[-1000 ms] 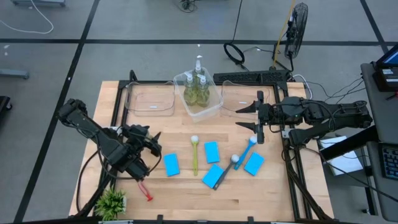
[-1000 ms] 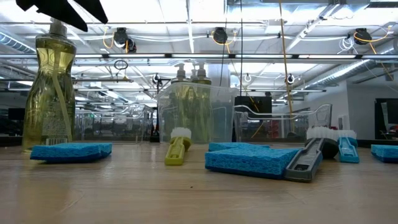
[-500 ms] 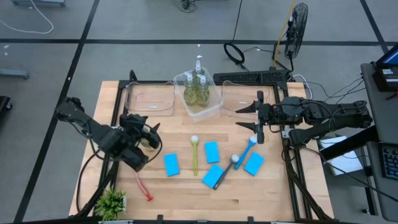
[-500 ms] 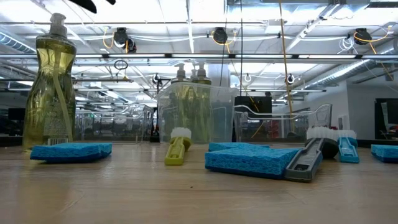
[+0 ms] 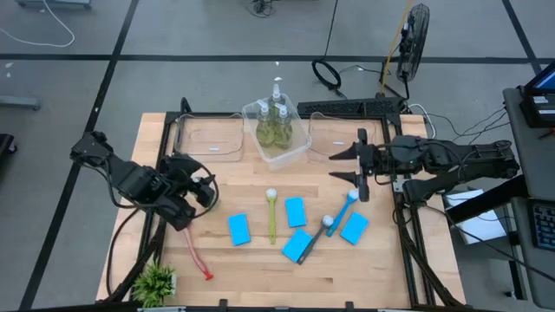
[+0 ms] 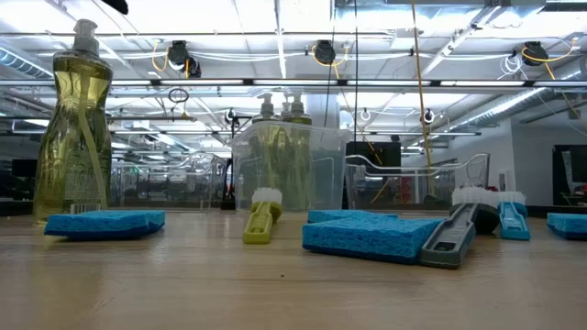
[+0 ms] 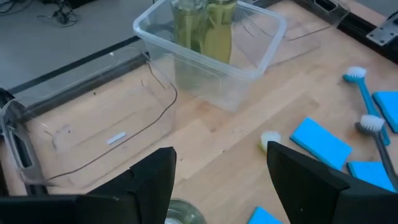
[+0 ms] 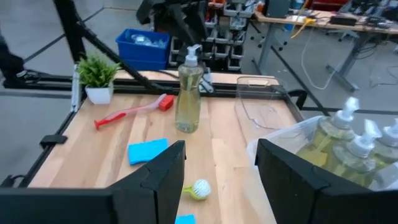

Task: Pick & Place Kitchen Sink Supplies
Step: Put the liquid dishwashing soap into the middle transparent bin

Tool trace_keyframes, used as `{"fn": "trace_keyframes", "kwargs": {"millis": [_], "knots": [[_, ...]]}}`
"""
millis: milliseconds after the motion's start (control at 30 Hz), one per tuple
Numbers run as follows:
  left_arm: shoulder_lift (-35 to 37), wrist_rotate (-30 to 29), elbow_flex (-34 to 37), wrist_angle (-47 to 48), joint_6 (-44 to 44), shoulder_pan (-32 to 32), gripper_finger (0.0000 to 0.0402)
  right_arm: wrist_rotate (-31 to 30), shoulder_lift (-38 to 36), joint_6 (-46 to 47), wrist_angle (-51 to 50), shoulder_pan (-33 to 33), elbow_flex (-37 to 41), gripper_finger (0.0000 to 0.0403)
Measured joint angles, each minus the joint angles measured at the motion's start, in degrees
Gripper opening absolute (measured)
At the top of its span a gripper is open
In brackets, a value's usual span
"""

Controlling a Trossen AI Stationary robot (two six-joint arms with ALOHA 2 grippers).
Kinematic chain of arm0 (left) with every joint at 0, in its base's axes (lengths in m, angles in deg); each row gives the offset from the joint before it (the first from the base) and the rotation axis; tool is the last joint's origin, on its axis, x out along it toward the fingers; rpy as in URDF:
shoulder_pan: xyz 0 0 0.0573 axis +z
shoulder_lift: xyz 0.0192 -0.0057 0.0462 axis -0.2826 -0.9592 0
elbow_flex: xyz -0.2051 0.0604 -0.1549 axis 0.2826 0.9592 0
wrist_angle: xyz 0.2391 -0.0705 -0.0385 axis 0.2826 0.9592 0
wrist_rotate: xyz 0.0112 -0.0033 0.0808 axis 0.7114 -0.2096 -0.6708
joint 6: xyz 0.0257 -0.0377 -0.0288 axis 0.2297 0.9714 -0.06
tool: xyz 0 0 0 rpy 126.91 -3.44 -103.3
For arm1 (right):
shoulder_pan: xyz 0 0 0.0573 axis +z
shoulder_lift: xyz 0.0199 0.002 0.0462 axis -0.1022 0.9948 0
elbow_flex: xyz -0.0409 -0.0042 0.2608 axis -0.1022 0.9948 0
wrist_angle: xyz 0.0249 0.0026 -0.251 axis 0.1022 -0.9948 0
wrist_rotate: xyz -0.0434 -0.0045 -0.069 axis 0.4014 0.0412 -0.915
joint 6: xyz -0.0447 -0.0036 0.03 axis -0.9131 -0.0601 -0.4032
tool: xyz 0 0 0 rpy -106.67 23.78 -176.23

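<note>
One pump bottle (image 8: 188,93) of yellow-green liquid stands upright on its base at the table's left, also in the low view (image 6: 78,128). My left gripper (image 7: 221,168) hangs open above it, touching nothing; in the high view (image 5: 199,186) it hides the bottle. Three more bottles (image 5: 276,126) stand in the middle clear tub (image 5: 299,147). Several light-blue sponges (image 5: 239,229) lie flat mid-table with a yellow-green brush (image 5: 270,215), a blue brush (image 5: 346,208) and a grey brush (image 5: 316,236). A red brush (image 5: 198,256) lies near left. My right gripper (image 5: 340,166) waits open, high at the right.
An empty clear tub (image 5: 208,139) stands at the far left and another (image 5: 334,139) at the far right of the middle tub. A small potted plant (image 5: 156,282) sits at the near left corner. Bare wood lies along the near edge.
My left gripper has risen away from the standing pump bottle and drawn back toward the table's left and far side, tipping less steeply down. The bottle has stayed upright where it was.
</note>
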Motion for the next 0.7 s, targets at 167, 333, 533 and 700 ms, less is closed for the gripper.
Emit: {"fn": "trace_keyframes", "kwargs": {"millis": [167,333,533,700], "knots": [[0.6,0.2,0.1,0.0,-1.7,0.2,0.0254,1.6,0.0,-0.1,-0.4,0.0,0.0,0.0187],[2.0,4.1,2.8,0.0,-1.9,2.3,0.0255,2.7,0.0,0.2,-0.9,0.0,0.0,0.0187],[2.5,5.0,7.5,0.0,0.1,2.6,0.0255,2.8,0.0,2.8,-2.8,0.0,0.0,0.0187],[3.7,1.9,7.6,-0.1,-2.1,2.9,0.0255,2.8,0.0,4.0,-3.9,0.0,0.0,0.0187]]}}
